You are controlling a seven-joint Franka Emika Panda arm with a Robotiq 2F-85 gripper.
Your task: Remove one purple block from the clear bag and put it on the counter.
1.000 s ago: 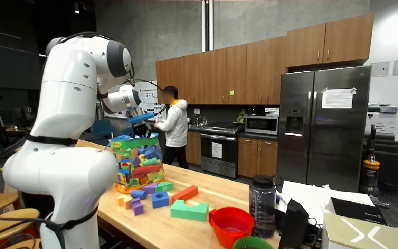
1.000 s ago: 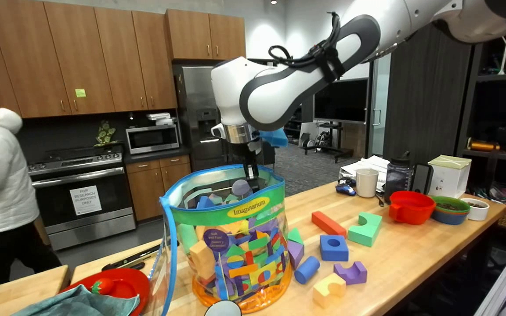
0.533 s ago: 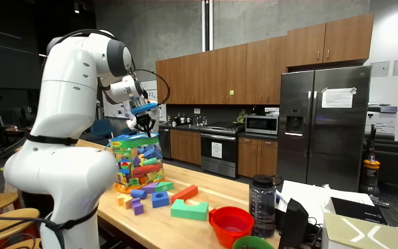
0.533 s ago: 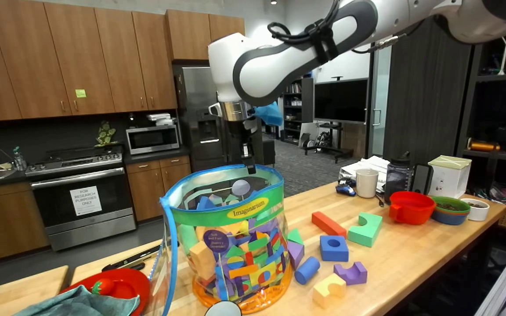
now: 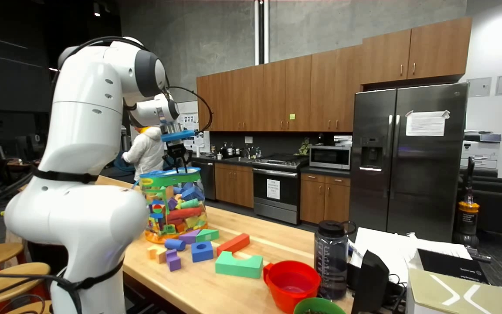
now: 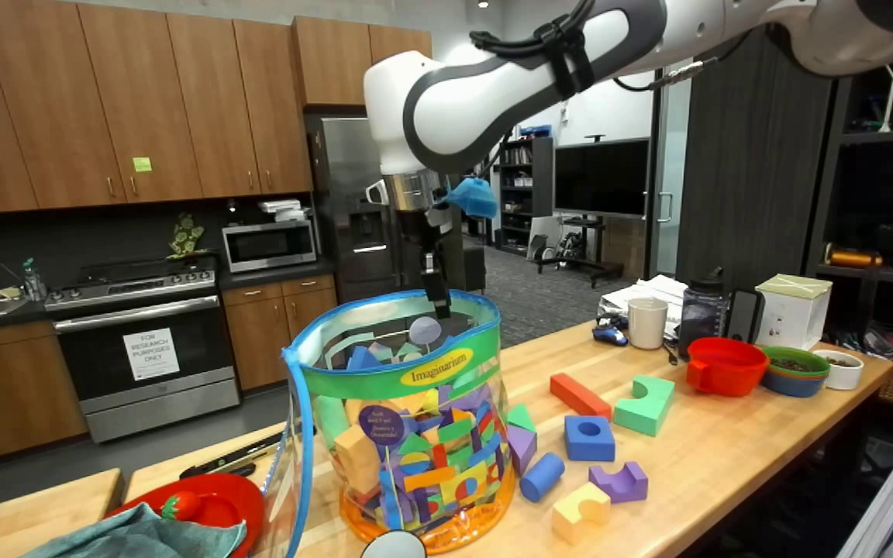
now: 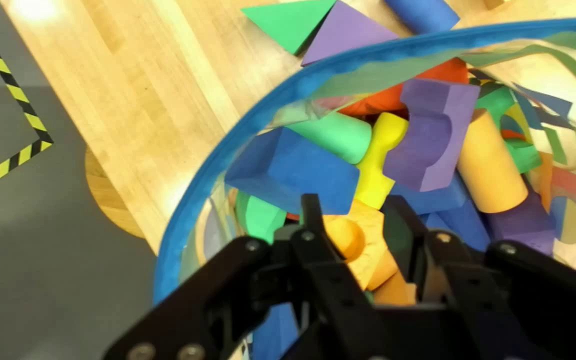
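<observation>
The clear bag (image 6: 361,382) stands open on the wooden counter (image 6: 687,473), full of coloured blocks. It also shows in an exterior view (image 5: 168,179). My gripper (image 6: 440,310) points down at the bag's mouth, with its fingertips about rim height or just inside. In the wrist view my gripper (image 7: 356,202) is open, with its fingers apart and nothing held. An orange block with a round hollow (image 7: 373,240) lies below the gap. A purple notched block (image 7: 425,132) lies on the pile, up and right of the fingers. Another purple block (image 7: 523,225) is partly hidden lower right.
Outside the bag lie a purple triangle (image 6: 522,448), a purple notched block (image 6: 618,482), a blue cylinder (image 6: 542,477) and several others. A red bowl (image 5: 292,283) and a bottle (image 5: 330,261) stand farther along. The blue rim (image 7: 203,185) surrounds the fingers. A person (image 5: 148,150) stands behind.
My gripper has risen from deeper in the bag to around its rim, then shifted slightly. Its fingers look wider apart than half a second ago. The person has moved left in an exterior view.
</observation>
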